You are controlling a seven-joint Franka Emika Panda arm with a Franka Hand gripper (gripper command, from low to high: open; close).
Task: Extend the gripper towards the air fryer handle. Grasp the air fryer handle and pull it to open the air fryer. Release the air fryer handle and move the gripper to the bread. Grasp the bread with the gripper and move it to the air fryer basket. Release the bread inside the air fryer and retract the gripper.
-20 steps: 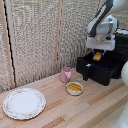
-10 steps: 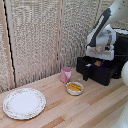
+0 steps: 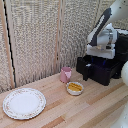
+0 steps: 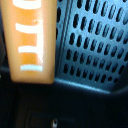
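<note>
Bread (image 4: 32,42) released into the air fryer basket (image 4: 92,42); jaws were open wide.

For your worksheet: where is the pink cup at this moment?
In the exterior view the pink cup stands on the wooden table, just behind the small bowl and to the exterior view's left of the air fryer basket.

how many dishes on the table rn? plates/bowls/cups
3: a large plate at the exterior view's left, a pink cup mid-table, a small bowl of yellow food just in front of it. The fryer may hide more.
</note>
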